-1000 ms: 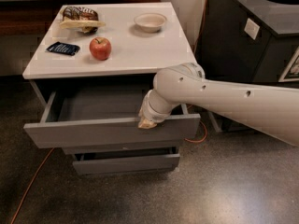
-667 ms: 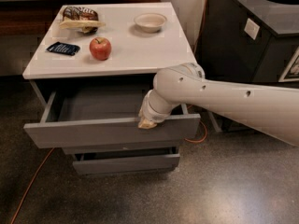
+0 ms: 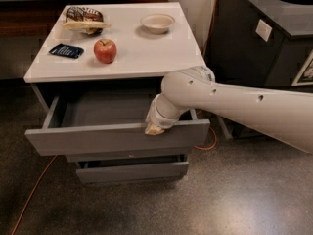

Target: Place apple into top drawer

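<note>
Camera view showed the apple (image 3: 105, 50) sitting on the white counter (image 3: 146, 58) toward its front left corner, well apart from the gripper (image 3: 154, 128). The gripper rested at the front lip of the open top drawer (image 3: 117, 137); whether it was clamped or released could not be told. The apple looked firm, smooth, light and prone to roll, best taken across its widest middle. Print on the blue packet (image 3: 66, 50) was unreadable.

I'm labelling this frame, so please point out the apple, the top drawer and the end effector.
apple (image 3: 105, 51): camera view, middle of its red skin.
top drawer (image 3: 88, 139): camera view, its grey front panel, standing open.
end effector (image 3: 154, 128): camera view, its tip at the drawer front's upper edge.
</note>
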### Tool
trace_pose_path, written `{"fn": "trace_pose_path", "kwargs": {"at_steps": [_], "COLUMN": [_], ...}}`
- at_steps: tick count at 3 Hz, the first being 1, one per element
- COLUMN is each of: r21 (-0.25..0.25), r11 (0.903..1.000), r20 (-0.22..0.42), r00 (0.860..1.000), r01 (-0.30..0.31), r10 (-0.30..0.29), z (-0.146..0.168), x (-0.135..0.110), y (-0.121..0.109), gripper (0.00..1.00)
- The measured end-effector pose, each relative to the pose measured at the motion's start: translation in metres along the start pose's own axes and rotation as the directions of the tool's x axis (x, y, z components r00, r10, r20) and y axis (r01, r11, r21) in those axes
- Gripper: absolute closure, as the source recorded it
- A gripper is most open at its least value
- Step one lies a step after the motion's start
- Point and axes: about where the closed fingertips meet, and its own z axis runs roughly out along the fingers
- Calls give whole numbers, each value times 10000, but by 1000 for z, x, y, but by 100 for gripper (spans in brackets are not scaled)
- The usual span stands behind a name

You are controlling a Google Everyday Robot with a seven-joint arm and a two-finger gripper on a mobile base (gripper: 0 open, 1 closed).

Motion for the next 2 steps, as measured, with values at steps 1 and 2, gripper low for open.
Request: {"fn": "trace_pose_path", "kwargs": {"at_steps": [1, 2], "r21": [-598, -1741], "r11": [9894, 9349], "r20": [656, 1371], "r00": [9885, 9325], "r01": [-1323, -3093], "r10": [1362, 3341], "z": [-19, -40], "x": [22, 51], "y": [-6, -19], "gripper": [28, 26]}}
